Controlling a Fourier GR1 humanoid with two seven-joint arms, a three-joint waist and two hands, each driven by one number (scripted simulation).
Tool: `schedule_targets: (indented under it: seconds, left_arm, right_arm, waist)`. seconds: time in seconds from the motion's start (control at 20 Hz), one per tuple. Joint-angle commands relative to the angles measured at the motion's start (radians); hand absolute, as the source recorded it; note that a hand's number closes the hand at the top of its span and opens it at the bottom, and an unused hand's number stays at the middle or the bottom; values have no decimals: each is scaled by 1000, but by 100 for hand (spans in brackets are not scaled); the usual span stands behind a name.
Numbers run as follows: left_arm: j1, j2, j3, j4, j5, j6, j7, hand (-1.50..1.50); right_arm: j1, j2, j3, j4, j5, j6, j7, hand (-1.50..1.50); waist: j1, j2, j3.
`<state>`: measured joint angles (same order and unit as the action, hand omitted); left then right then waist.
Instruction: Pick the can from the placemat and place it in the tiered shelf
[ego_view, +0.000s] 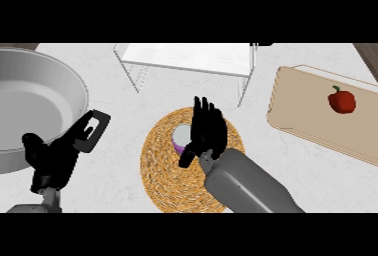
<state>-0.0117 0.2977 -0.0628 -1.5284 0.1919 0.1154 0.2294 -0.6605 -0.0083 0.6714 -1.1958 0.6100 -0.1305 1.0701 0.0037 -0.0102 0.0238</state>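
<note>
I see the can (180, 138) standing upright on the placemat (164, 175), slightly toward ten o'clock from the mat's centre. Its top looks pale grey and a purple band shows along its lower left side; the right part is hidden from me. The placemat is a round woven mat, orange-tan, lying flat on the counter. The tiered shelf (193, 58) sits at twelve o'clock from the mat, a white top on thin white legs, well apart from the can.

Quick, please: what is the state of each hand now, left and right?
Left hand: open, holding nothing, resting by the pot.
Right hand: open, fingers straight, beside the can on the placemat; not gripping yet.
</note>
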Motion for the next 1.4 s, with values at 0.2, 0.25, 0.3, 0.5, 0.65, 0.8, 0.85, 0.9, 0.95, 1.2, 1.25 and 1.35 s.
schedule_targets:
  seconds: [0.2,0.25,0.3,0.5,0.65,0.8,0.85,0.9,0.95,1.2,1.25,1.35]
  left_arm:
    - [-24,-38,20,153,39,-19,50,0]
    - [-5,-25,20,113,52,-39,54,0]
    - [35,-20,5,86,33,-35,46,0]
    - [-18,-36,6,86,28,-14,103,0]
    - [24,-40,7,91,18,-24,62,0]
    - [-21,-57,2,140,7,-17,75,0]
    - [38,-42,18,133,27,-52,30,0]
    - [32,-17,42,70,50,-56,77,0]
    - [-26,-36,21,127,17,-46,58,0]
    - [-59,-72,-22,121,2,-42,82,0]
    - [-36,-71,-38,95,-2,-50,88,0]
    - [-30,-51,-7,131,-15,-47,52,0]
  right_arm:
    - [-1,8,5,46,-54,44,-24,150]
    - [9,8,31,104,-98,102,-100,150]
    - [24,8,94,106,-75,176,-99,150]
    - [-38,8,55,133,-137,40,-135,150]
    - [-21,8,83,93,-130,-9,-158,150]
    - [-34,8,142,38,-137,-88,-147,150]
    - [-62,8,154,14,-122,-75,-121,150]
    - [-57,8,146,40,-145,-84,-130,150]
    - [-127,8,157,57,-192,-118,-90,150]
    - [-296,8,199,95,-290,-189,-2,150]
    - [-316,8,197,75,-286,-246,23,150]
    - [-402,8,196,67,-260,-275,56,150]
  waist:
    - [-5,18,-25]
    - [16,25,-25]
    - [19,21,-25]
    - [24,19,-23]
    - [16,15,-24]
    - [12,17,-24]
    - [18,14,-25]
    - [23,13,-24]
    - [32,19,-24]
    - [78,27,-25]
    - [92,24,-25]
    - [78,19,-26]
